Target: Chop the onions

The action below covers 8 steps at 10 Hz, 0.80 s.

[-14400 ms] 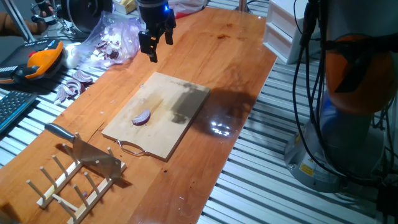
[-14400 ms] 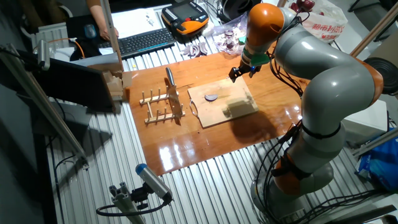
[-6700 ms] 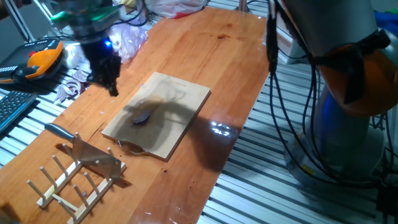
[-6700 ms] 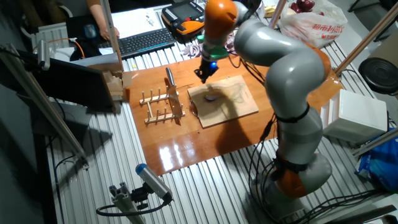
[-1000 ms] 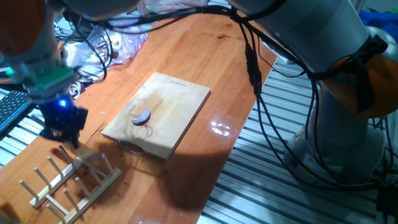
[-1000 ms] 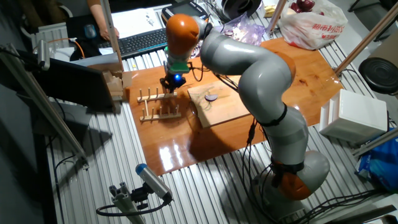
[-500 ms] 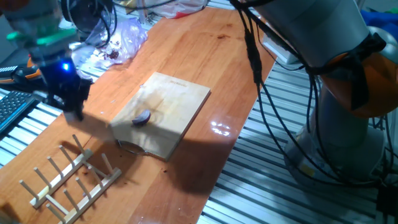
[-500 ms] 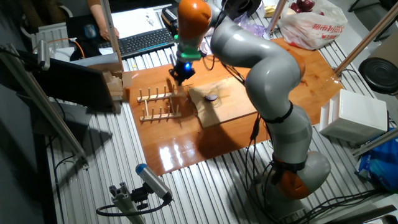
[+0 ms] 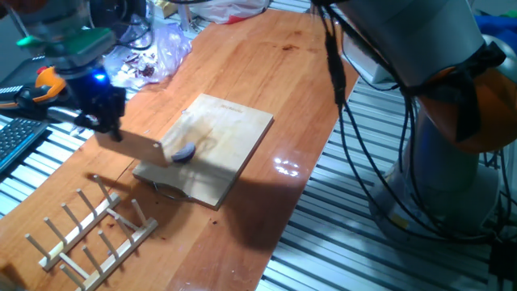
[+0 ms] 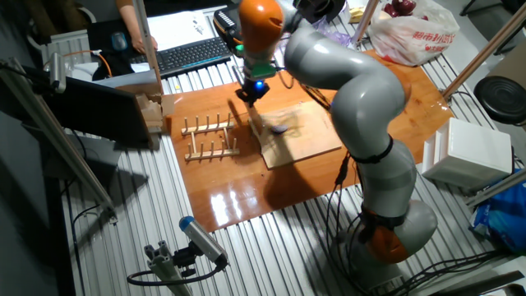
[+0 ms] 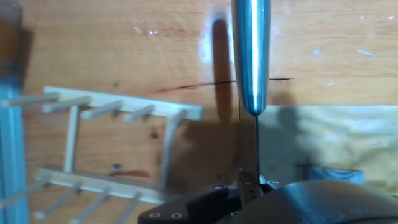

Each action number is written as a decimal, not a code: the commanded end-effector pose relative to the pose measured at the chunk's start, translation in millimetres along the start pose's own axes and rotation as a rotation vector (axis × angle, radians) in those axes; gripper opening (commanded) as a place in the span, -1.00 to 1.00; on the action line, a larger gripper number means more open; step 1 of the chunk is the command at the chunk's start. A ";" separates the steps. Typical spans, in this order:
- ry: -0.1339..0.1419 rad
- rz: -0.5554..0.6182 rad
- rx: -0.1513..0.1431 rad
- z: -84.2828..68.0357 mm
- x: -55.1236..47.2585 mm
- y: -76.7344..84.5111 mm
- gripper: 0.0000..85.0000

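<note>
Knife (image 9: 144,147) (in jaws), beside onion (image 9: 183,152)

My arm (image 10: 353,74) is a chain of thick, glossy silver-grey segments joined by orange bands (image 10: 261,16). Black cables (image 9: 380,121) hang along it. At my wrist sits a green ring with a blue light (image 9: 98,78) above my black gripper (image 9: 109,121).
</note>
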State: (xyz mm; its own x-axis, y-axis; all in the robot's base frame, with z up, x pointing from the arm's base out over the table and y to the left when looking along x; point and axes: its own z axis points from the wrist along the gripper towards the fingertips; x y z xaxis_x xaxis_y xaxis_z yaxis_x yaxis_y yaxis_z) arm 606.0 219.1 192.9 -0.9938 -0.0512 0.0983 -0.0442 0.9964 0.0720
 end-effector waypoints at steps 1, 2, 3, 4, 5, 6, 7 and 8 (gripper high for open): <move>-0.002 -0.007 0.013 -1.0 2.9 -29.6 -1.00; -0.001 -0.013 0.017 -2.7 5.2 -39.5 -1.00; -0.008 -0.017 0.034 -3.0 7.8 -47.7 -1.00; -0.027 -0.028 0.043 -0.1 11.1 -55.6 -1.00; -0.031 -0.030 0.033 4.5 14.3 -63.2 -1.00; -0.026 -0.030 0.019 9.7 17.6 -71.0 -1.00; -0.020 -0.033 0.015 13.4 19.4 -74.5 -1.00; -0.007 -0.050 0.004 15.8 19.9 -75.1 -1.00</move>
State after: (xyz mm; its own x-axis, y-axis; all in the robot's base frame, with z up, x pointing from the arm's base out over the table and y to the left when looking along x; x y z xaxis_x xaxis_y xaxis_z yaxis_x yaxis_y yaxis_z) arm 588.1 144.6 174.0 -0.9908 -0.1013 0.0897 -0.0947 0.9927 0.0750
